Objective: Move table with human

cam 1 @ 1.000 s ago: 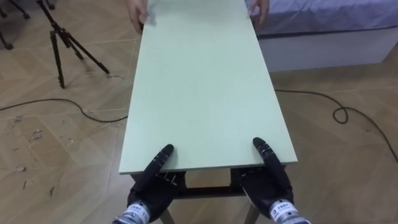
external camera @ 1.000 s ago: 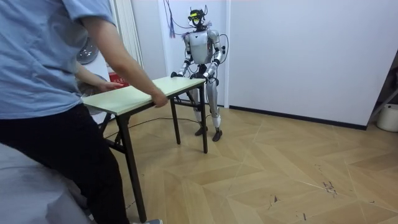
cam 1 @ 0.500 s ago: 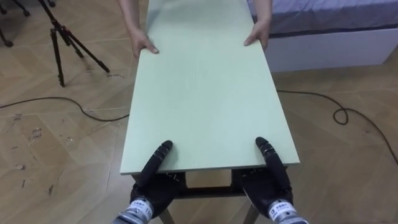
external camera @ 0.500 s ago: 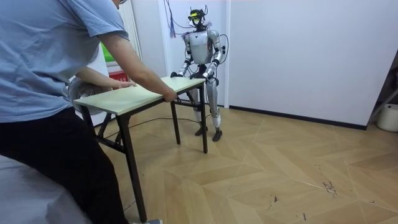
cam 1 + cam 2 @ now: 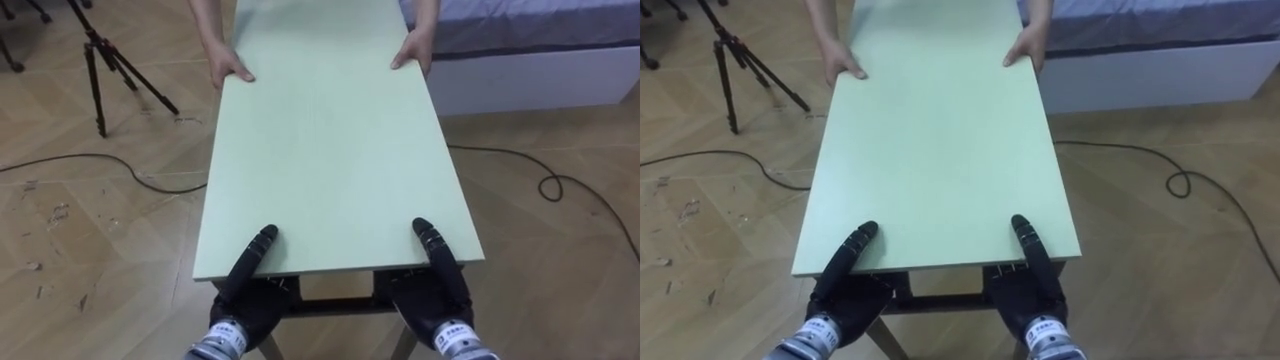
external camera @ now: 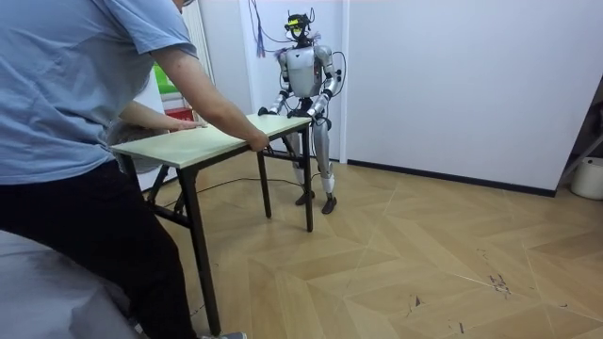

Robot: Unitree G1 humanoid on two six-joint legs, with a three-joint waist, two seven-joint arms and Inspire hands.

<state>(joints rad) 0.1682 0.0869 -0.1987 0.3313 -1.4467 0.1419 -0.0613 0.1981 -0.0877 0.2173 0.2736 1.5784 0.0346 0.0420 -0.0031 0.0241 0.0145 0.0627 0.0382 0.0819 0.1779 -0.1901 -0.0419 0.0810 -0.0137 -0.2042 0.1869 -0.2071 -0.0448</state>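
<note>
At the near short edge of the table point(image 5: 330, 150), the left robot hand point(image 5: 245, 290) and right robot hand point(image 5: 435, 285) each clamp the top, thumb lying above and the rest beneath. A person's hands point(image 5: 228, 68) grip the long sides, about midway along. Past the table, a bed point(image 5: 520, 40) lies on the right and a tripod point(image 5: 100, 70) stands on the left.

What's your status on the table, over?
Both clamped: left hand, right hand on table, near edge. Long sides, about midway: person holding. Floor: tripod left, bed right, cables.

one table point(image 5: 330, 150) is showing | two robot hands are showing: left hand point(image 5: 250, 292), right hand point(image 5: 436, 290) | two person's hands point(image 5: 228, 68) are showing | one tripod point(image 5: 98, 62) | one bed point(image 5: 520, 45)
</note>
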